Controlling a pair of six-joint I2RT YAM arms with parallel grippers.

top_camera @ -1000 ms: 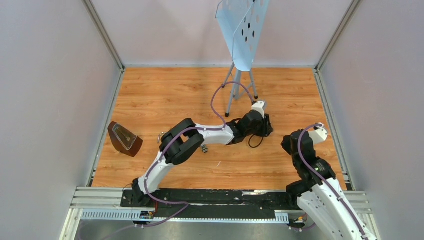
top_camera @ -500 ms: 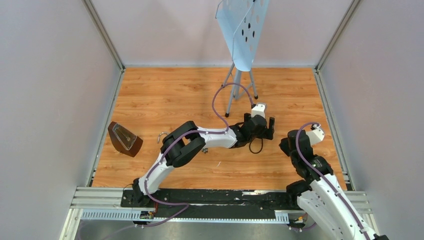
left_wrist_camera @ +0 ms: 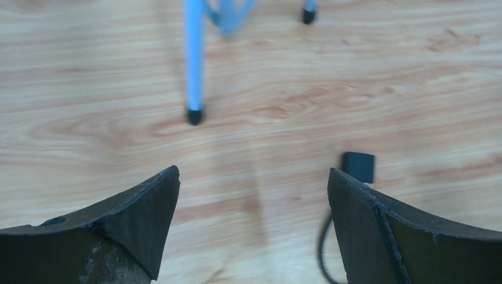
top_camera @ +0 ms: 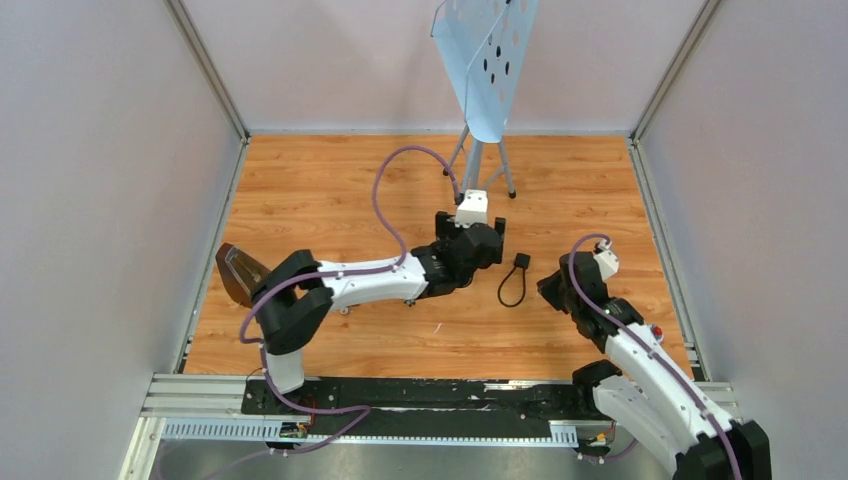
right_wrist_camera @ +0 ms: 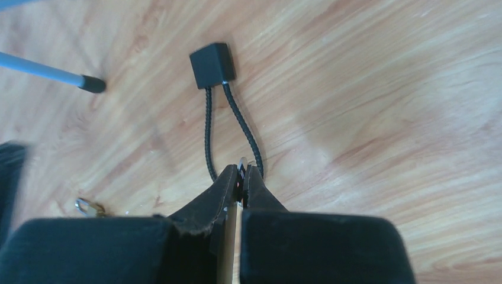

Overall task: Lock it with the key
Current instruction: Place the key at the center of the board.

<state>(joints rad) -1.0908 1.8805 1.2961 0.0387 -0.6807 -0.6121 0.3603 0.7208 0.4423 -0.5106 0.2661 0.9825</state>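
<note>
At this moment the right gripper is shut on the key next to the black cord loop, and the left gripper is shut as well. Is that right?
Not quite. The left gripper is open, its fingers wide apart with nothing between them, as the left wrist view shows. The right gripper is indeed shut on the key next to the black cord loop.

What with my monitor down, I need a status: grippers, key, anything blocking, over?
Left gripper open, empty. Right gripper shut on the key, tip just showing. Black corded block lies directly ahead; nothing between.
</note>
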